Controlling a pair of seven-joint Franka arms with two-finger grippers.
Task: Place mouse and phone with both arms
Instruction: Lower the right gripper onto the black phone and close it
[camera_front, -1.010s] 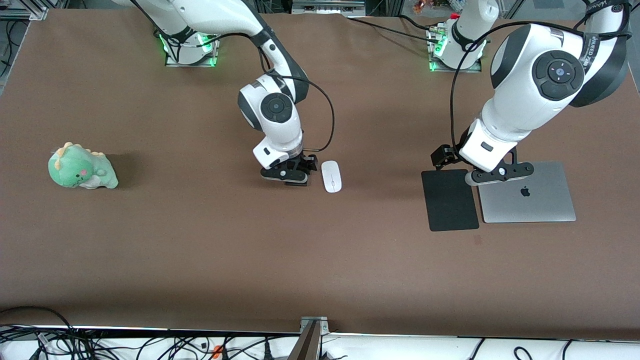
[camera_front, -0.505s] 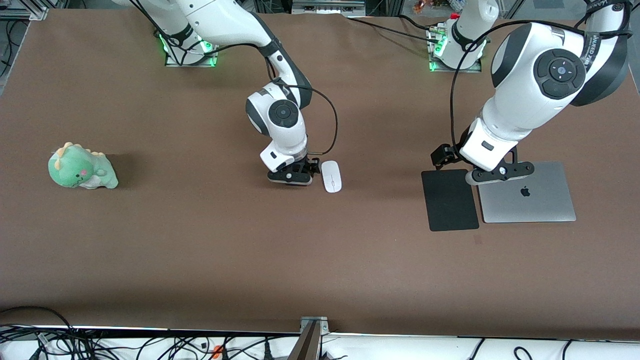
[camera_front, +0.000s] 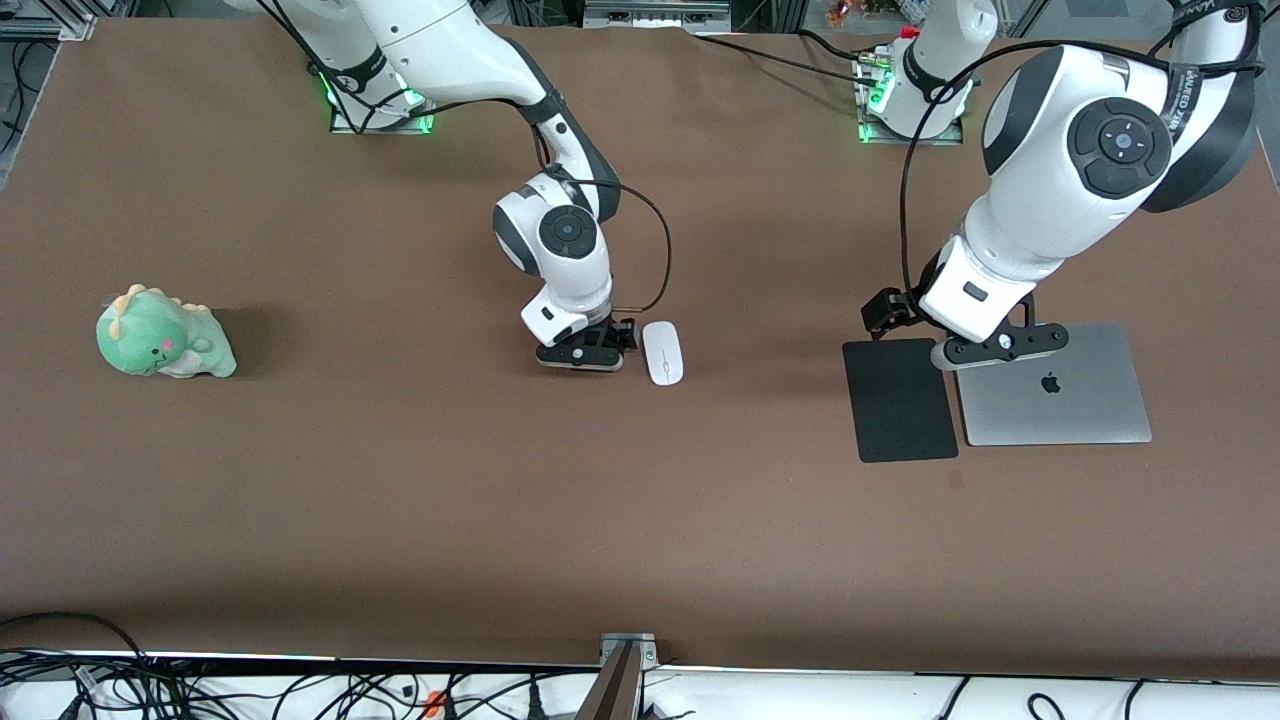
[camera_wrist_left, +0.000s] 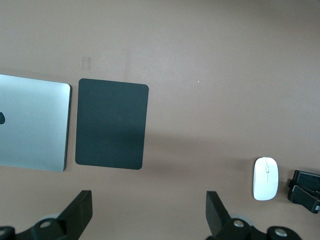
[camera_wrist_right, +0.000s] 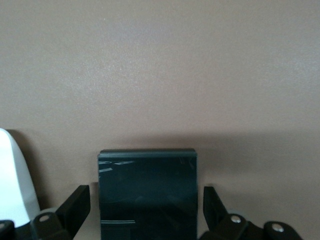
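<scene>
Middle of the front view: the small glossy white oval mouse (camera_front: 662, 352) sits on the brown table (camera_front: 640, 520). The right gripper (camera_front: 585, 355) is down low just beside it, toward the right arm's end. On the right wrist view its fingers (camera_wrist_right: 75, 202) straddle the small black rounded slab phone (camera_wrist_right: 147, 190), with a slim gap on each side. The left gripper (camera_front: 1000, 345) hangs spread wide and empty over where the flat black mat (camera_front: 900, 400) meets the silver laptop (camera_front: 1060, 400)

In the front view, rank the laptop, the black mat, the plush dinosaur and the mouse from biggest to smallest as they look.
1. Laptop, partly covered by the left gripper.
2. Black mat.
3. Plush dinosaur.
4. Mouse.
</scene>
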